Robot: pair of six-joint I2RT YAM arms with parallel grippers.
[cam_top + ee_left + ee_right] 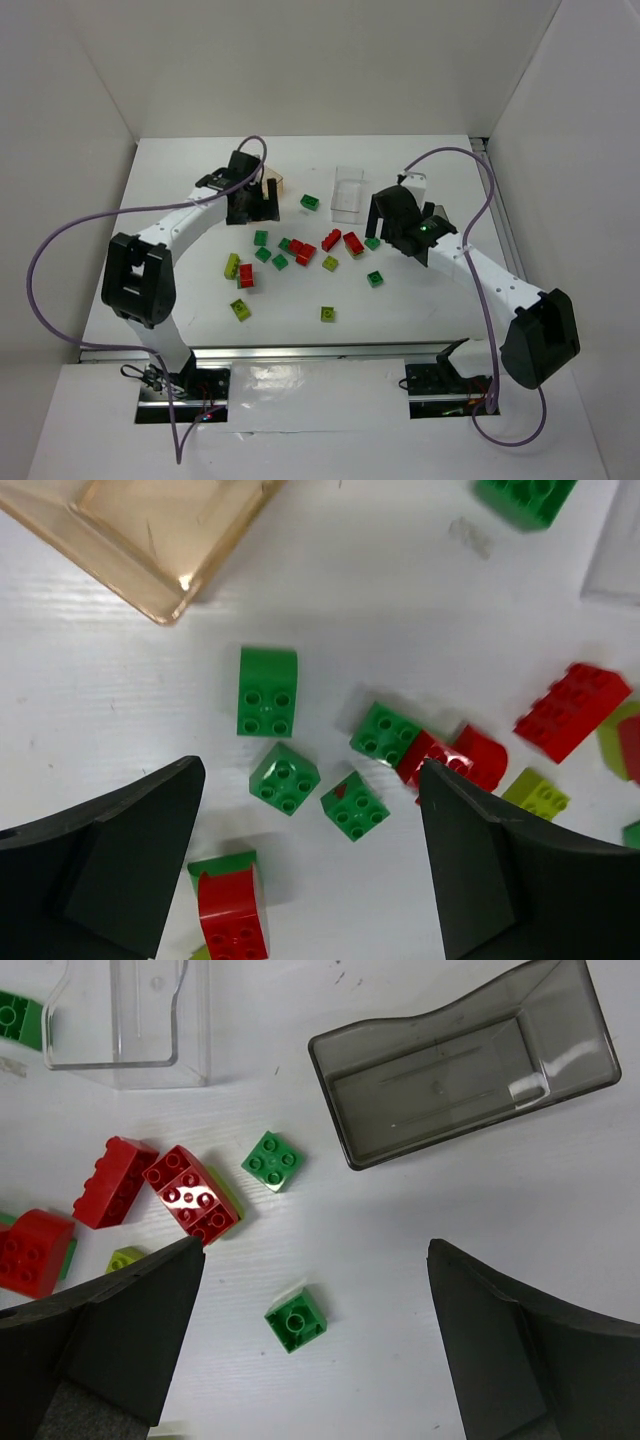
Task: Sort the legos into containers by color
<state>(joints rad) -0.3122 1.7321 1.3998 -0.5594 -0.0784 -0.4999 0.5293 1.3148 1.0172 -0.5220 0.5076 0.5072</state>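
Red, dark green and yellow-green legos lie scattered over the middle of the white table. My left gripper is open and empty, beside the tan tray. In the left wrist view its jaws hang over several green bricks, with the tan tray at top left. My right gripper is open and empty. In the right wrist view it hovers over an upturned green brick. The clear tray and the smoky grey tray lie beyond it, both empty.
The clear tray stands at the back centre with a lone green brick to its left. Yellow-green bricks lie nearest the front edge. White walls enclose the table on three sides. Purple cables loop off both arms.
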